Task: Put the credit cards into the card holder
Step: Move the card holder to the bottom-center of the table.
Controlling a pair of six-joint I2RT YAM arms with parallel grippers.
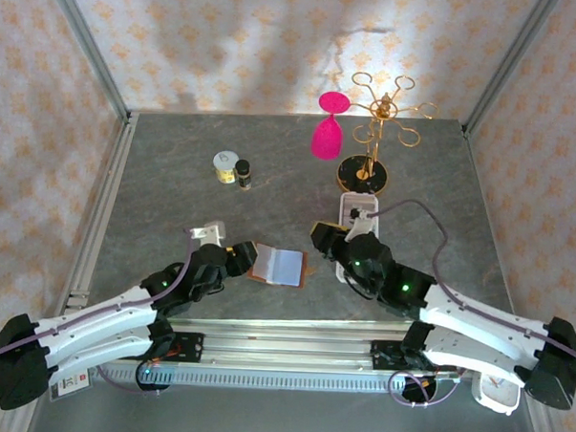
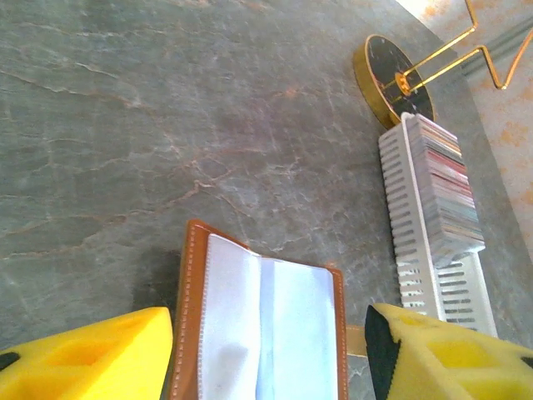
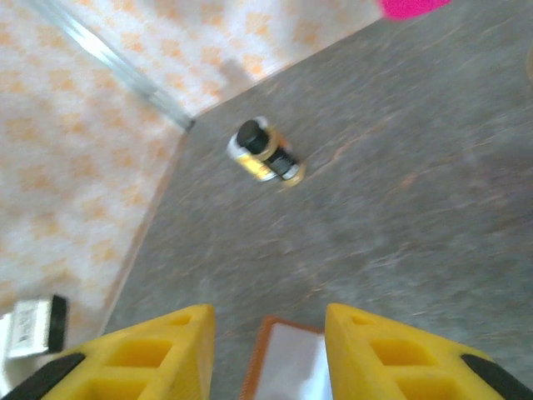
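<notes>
My left pincer (image 2: 266,354) gapes empty over the near edge of the open card holder (image 2: 262,325), flat on the counter (image 2: 125,125); my right pincer (image 3: 268,342), also apart and empty, hovers at its other side. A finger catching a leaf could, I judge, skid or fold it. Beyond, the credit cards (image 2: 450,179) stand packed in the white tray (image 2: 398,200), just beside the gold stand (image 2: 391,79): tight there, open counter leftward.

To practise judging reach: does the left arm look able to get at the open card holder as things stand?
Probably yes. The card holder lies open on the table just ahead of the left gripper, whose jaws stand open, and nothing lies between them.
</notes>
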